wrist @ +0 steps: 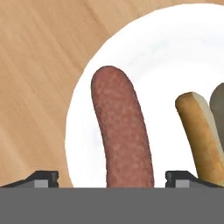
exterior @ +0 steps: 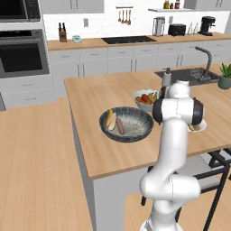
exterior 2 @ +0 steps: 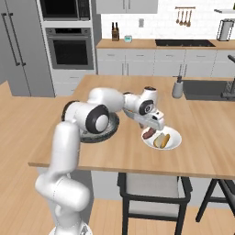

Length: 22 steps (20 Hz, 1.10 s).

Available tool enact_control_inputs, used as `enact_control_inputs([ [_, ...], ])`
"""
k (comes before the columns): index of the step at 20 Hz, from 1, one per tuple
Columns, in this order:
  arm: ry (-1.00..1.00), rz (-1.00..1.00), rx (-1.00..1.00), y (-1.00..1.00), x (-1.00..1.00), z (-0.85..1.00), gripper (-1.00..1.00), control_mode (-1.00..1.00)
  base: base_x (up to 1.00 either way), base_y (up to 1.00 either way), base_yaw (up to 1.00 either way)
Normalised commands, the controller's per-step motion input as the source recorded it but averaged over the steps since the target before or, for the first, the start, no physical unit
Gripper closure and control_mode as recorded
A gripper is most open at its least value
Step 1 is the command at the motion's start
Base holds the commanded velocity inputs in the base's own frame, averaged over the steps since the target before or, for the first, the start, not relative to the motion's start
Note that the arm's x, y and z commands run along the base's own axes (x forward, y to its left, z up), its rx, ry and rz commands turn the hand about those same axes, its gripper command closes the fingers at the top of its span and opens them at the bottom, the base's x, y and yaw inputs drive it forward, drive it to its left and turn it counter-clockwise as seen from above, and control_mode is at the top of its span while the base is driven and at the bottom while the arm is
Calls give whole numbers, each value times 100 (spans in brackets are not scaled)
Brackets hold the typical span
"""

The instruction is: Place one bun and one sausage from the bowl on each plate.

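Lying lengthwise between the open fingers (wrist: pixel 46 177), sausage (wrist: pixel 122 135) parallels bun (wrist: pixel 199 135).

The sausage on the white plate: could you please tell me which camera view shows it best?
The hand view: the sausage lies large on the white plate, between the open claw's tips. The right base view shows it small, partly under the claw. In the left base view the arm hides it; a sliver of plate peeks out.

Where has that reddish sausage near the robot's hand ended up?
The sausage lies on the white plate, just beside a bun, between the open gripper fingertips in the hand view. From the right base view it sits on the plate's left side.
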Motion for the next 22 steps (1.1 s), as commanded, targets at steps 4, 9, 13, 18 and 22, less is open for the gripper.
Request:
enact_control_inputs([
  [4, -21, 6, -1, -22, -47, 100, -100, -100, 0, 0, 0],
  [9, -17, 3, -1, 23, -83, 99, -100, -100, 0, 0, 0],
  [13, -6, 8, -13, 96, -64, 92, -100, -100, 0, 0, 0],
  [18, 16, 12, -11, 100, -39, 81, -100, -100, 0, 0, 0],
  [22, 31, 23, -1, 100, -23, 72, -100, -100, 0, 0, 0],
])
